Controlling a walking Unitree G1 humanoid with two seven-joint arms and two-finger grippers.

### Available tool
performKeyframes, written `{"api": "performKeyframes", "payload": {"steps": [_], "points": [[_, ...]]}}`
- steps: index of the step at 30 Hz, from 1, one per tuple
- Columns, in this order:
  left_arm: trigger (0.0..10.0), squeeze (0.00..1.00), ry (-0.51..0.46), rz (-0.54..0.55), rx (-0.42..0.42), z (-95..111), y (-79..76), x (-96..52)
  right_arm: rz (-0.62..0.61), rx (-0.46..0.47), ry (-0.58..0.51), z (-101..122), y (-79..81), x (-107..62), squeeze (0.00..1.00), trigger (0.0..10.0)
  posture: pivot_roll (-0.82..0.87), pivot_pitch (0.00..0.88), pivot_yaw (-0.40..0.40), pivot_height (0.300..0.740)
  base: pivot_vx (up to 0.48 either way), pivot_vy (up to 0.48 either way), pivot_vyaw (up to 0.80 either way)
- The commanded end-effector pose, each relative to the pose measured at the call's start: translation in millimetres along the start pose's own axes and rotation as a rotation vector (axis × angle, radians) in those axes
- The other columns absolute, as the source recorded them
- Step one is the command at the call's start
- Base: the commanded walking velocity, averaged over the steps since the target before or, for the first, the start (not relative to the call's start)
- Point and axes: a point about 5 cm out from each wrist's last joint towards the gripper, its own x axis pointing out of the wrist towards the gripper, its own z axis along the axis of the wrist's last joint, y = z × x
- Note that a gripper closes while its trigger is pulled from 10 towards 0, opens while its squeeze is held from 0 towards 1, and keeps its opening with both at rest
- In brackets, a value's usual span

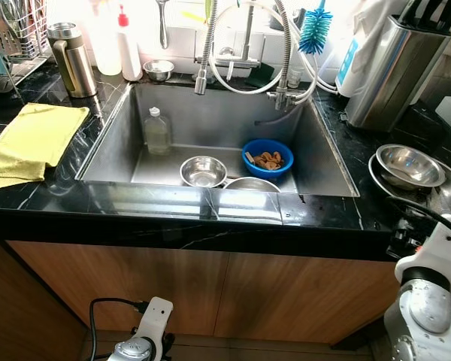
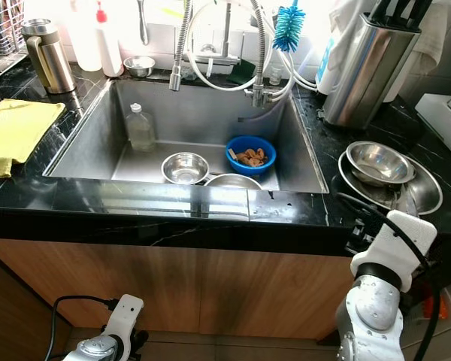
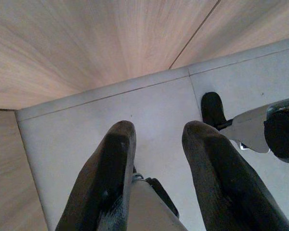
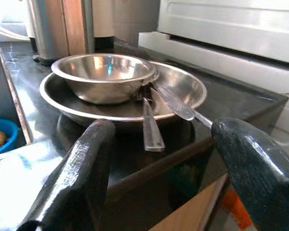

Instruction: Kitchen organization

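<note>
- Here the right gripper (image 4: 159, 159) is raised at the bench's (image 1: 173, 203) front edge on the right, its fingers (image 4: 77, 173) spread wide, holding nothing.
- Just ahead of it a wide steel pan (image 4: 183, 86) sits on the bench with a steel bowl (image 4: 103, 74) inside it; two flat utensils (image 4: 151, 122) lean on the pan's rim.
- The left gripper (image 3: 156, 139) hangs low before the wooden cabinet (image 1: 210, 293), pointing at the pale floor (image 3: 86, 125), fingers slightly apart and empty.
- In the sink (image 1: 113, 143) are a blue bowl (image 1: 267, 158) of brown bits, a small steel bowl (image 1: 203, 171), another steel rim at the front wall, and a clear bottle (image 1: 156, 131) upright.
- A yellow cloth (image 1: 30, 139) lies on the bench left of the sink; a steel jug (image 1: 71, 59) stands behind it.
- A knife block (image 1: 402, 68) stands at the back right.
</note>
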Motion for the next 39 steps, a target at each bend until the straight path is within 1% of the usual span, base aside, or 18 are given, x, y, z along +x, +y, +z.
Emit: {"api": "performKeyframes", "payload": {"steps": [1,2,3,4,5,6,7,8,9,10,14,15,16,17,39], "points": [[10.0,0.00,0.020,-0.013,0.004,-4.6,-2.8,-0.1,-0.004,0.016,0.018,-1.2,-1.1,2.4,0.00,5.4,0.15,0.064,-0.087,0.732,0.000,0.000,0.00],[10.0,0.00,0.020,-0.013,0.005,-4.4,-2.8,-0.1,0.007,0.014,0.023,-1.6,0.1,3.9,0.00,2.5,0.15,0.063,-0.088,0.732,0.000,0.000,0.00],[10.0,0.00,0.020,-0.014,0.005,-4.3,-2.8,-0.1,0.010,0.015,0.025,-1.7,0.7,4.4,0.00,1.1,0.15,0.063,-0.088,0.732,0.000,0.000,0.00],[10.0,0.00,0.020,-0.014,0.005,-4.3,-2.8,-0.1,0.012,0.017,0.025,-1.4,1.2,4.8,0.00,0.6,0.15,0.061,-0.089,0.732,0.000,0.000,0.00],[10.0,0.00,0.019,-0.014,0.004,-4.1,-2.9,0.0,0.015,0.020,0.024,-0.7,2.2,5.8,0.00,1.4,0.15,0.061,-0.089,0.732,0.000,0.000,0.00],[10.0,0.00,0.018,-0.014,0.003,-4.0,-2.8,0.0,0.017,0.023,0.023,-0.4,2.7,6.7,0.00,1.7,0.15,0.062,-0.090,0.732,0.000,0.000,0.00],[10.0,0.00,0.018,-0.014,0.003,-4.0,-2.8,0.0,0.017,0.023,0.023,-0.4,2.7,6.7,0.00,1.7,0.15,0.062,-0.090,0.732,0.000,0.000,0.00],[10.0,0.00,0.018,-0.013,0.002,-3.8,-2.8,0.0,0.019,0.024,0.023,0.1,3.1,7.5,0.00,5.7,0.15,0.062,-0.090,0.732,0.000,0.000,0.00],[10.0,0.00,0.018,-0.013,0.002,-3.8,-2.8,0.0,0.019,0.025,0.023,0.2,3.1,7.8,0.00,7.1,0.15,0.063,-0.090,0.732,0.000,0.000,0.00],[10.0,0.00,0.018,-0.012,0.001,-3.9,-2.7,0.0,0.019,0.027,0.023,0.5,3.0,8.2,0.00,10.0,0.15,0.063,-0.090,0.732,0.000,0.000,0.00],[10.0,0.00,0.019,-0.011,0.000,-4.3,-2.6,-0.1,0.018,0.030,0.023,0.7,2.7,8.6,0.00,10.0,0.15,0.064,-0.090,0.732,0.000,0.000,0.00],[10.0,0.00,0.019,-0.011,0.000,-4.4,-2.6,-0.1,0.018,0.032,0.022,1.0,2.7,8.7,0.00,4.8,0.15,0.065,-0.090,0.732,0.000,0.000,0.00],[10.0,0.00,0.019,-0.011,0.000,-4.5,-2.6,-0.1,0.018,0.034,0.021,1.1,2.7,8.7,0.00,4.8,0.15,0.065,-0.090,0.732,0.000,0.000,0.00],[10.0,0.00,0.019,-0.011,0.000,-4.5,-2.6,-0.1,0.018,0.034,0.021,1.3,2.5,8.9,0.00,0.0,0.15,0.066,-0.090,0.732,0.000,0.000,0.00],[10.0,0.00,0.019,-0.010,-0.003,-4.1,-1.8,-0.2,0.019,0.044,0.023,2.2,5.0,10.4,0.00,0.0,0.15,0.066,-0.090,0.732,0.000,0.000,0.00]]}}
